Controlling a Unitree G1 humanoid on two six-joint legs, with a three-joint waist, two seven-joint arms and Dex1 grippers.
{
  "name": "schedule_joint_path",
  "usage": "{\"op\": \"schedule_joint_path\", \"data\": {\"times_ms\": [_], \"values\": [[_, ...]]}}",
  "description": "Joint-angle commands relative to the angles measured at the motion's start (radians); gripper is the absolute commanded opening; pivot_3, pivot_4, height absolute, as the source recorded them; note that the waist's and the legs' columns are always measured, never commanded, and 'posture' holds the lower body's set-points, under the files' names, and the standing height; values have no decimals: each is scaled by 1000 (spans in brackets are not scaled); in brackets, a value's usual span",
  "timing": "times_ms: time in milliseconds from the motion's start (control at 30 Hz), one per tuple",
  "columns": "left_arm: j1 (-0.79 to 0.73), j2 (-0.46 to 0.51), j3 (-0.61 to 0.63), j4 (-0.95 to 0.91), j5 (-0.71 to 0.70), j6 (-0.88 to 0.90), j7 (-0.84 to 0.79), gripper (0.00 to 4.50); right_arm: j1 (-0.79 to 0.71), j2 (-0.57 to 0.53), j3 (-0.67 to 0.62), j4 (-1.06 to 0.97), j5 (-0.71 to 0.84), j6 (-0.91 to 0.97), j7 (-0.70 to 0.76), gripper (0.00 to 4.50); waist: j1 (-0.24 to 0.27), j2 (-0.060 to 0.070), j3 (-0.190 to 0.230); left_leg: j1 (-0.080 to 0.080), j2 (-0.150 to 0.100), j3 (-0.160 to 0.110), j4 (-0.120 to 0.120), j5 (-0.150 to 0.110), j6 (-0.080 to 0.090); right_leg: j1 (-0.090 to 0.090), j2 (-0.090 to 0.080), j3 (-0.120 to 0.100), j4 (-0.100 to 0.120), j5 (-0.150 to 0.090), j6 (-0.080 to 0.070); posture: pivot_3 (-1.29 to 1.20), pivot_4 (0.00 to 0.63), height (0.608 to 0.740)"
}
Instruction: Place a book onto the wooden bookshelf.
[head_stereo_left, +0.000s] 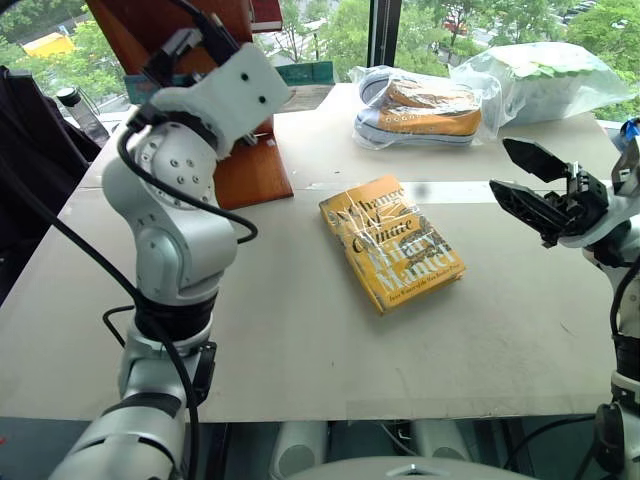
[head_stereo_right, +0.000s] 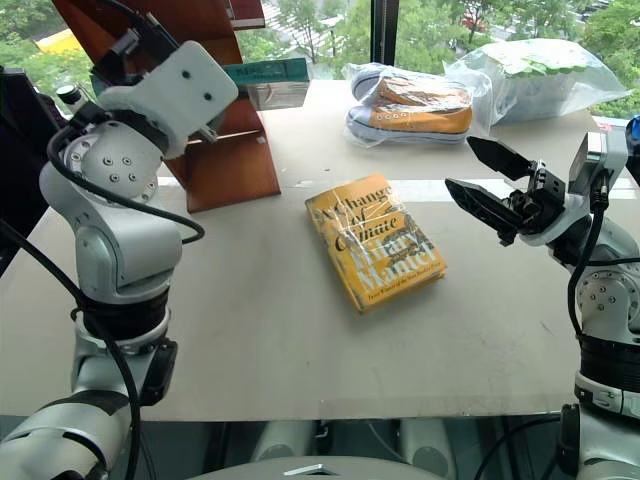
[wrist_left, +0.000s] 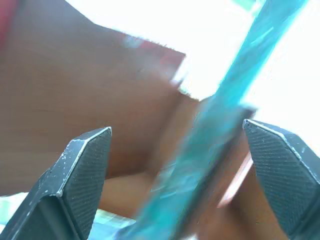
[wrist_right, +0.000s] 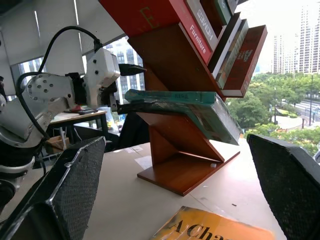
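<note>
1. Upper left of the head views, the teal book (wrist_right: 180, 107) lies flat on a slanted tier of the wooden bookshelf (wrist_right: 180, 145), one end jutting out past the shelf's side; from the right wrist view it looks seated but overhanging.
2. Left gripper (wrist_right: 114, 104) sits just beside the book's near end with its fingers (wrist_left: 82, 170) spread wide and the book's teal edge passing between them untouched; I judge the book released.
3. Doing this step well: draw that gripper straight back along the book's length, fingers kept apart, so neither pad drags the slick plastic wrap and pulls the book off.
4. Right gripper (head_stereo_left: 535, 185), centre right of the frame, hangs empty with fingers parted, well apart from the yellow book (head_stereo_left: 392, 240) lying mid-table; it should keep clear.
</note>
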Motion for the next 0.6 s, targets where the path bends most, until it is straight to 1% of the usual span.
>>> {"op": "schedule_joint_path", "data": {"times_ms": [33,67,133,200,267,300,400,433,500,600], "values": [[220,-155,93,-118,-217,20,17,4360,11,-27,-25,-5,11,2,29,4500,-4,2,-2,1,0,0,0,0,0,1,0,0,0,0,0,0,150,693],[294,-183,111,-142,-277,8,7,4360,27,-37,-21,0,-1,-1,42,4500,-6,2,-2,3,0,0,0,0,0,2,-1,2,0,0,0,0,150,693],[393,-225,155,-164,-358,20,13,4360,67,-63,-10,25,-49,-25,78,4500,-9,-1,0,4,1,-1,0,0,0,2,0,3,2,0,0,0,150,693],[491,-286,238,-162,-468,18,37,4360,154,-95,7,101,-155,-106,129,4500,-4,0,-1,4,1,0,0,0,0,2,0,1,3,0,0,0,150,693],[583,-317,321,-144,-570,0,41,4360,230,-113,14,187,-244,-201,170,4500,2,-1,-2,6,1,-1,1,0,0,4,0,-1,3,-1,0,0,150,693],[612,-325,346,-140,-611,-9,45,4360,253,-117,15,221,-275,-244,185,4500,1,0,-2,8,1,-2,1,0,0,7,0,-2,1,-3,-3,0,150,693],[732,-303,363,-107,-694,-115,49,4360,318,-116,9,323,-336,-333,213,4500,0,0,-2,7,0,-1,1,0,0,6,-1,-1,1,-5,-1,0,150,693],[772,-281,353,-86,-701,-167,54,4360,336,-116,9,349,-350,-355,223,4500,-1,0,-3,7,0,0,2,0,0,6,-1,0,1,-5,-1,0,150,693],[820,-275,355,-68,-762,-199,46,4360,349,-104,2,390,-366,-391,221,4500,-3,0,-3,8,0,0,2,0,0,7,-1,0,2,-5,-1,0,150,693],[862,-247,337,-38,-807,-256,54,4360,346,-95,-2,434,-380,-432,218,4500,-4,0,-3,9,1,-1,2,0,0,7,-1,0,2,-5,-1,0,150,693]]}}
